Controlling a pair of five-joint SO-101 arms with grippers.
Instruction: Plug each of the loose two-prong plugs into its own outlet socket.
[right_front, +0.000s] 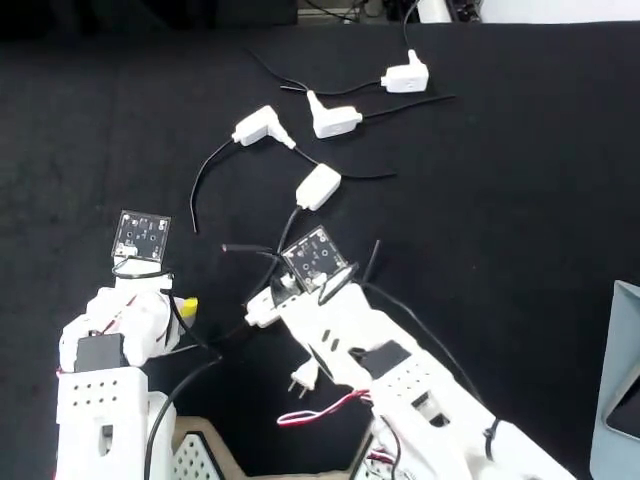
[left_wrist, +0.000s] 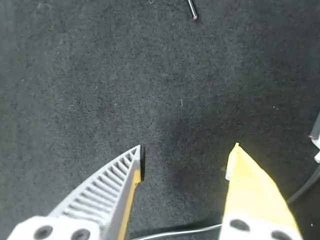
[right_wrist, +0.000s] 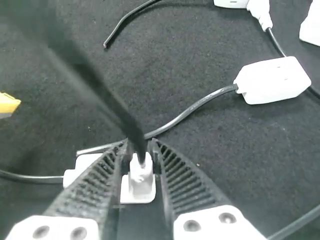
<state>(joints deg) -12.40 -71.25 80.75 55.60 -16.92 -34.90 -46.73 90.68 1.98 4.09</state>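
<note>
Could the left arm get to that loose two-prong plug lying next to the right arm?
Perhaps, but awkwardly. The left gripper is open and empty, yet the two-prong plug lies close beside the right arm, and a black cable crosses the cloth between them.

Left arm (right_front: 105, 400), right arm (right_front: 400, 385): white plastic shells with screw holes. Wrist boards (right_front: 141, 237): black squares, pale dots, possibly markers. Black cables (right_front: 185, 385); red-and-white wires (right_front: 320, 410). Ribbed grey fingers (left_wrist: 107, 187); one yellow finger (left_wrist: 252, 185).
</note>
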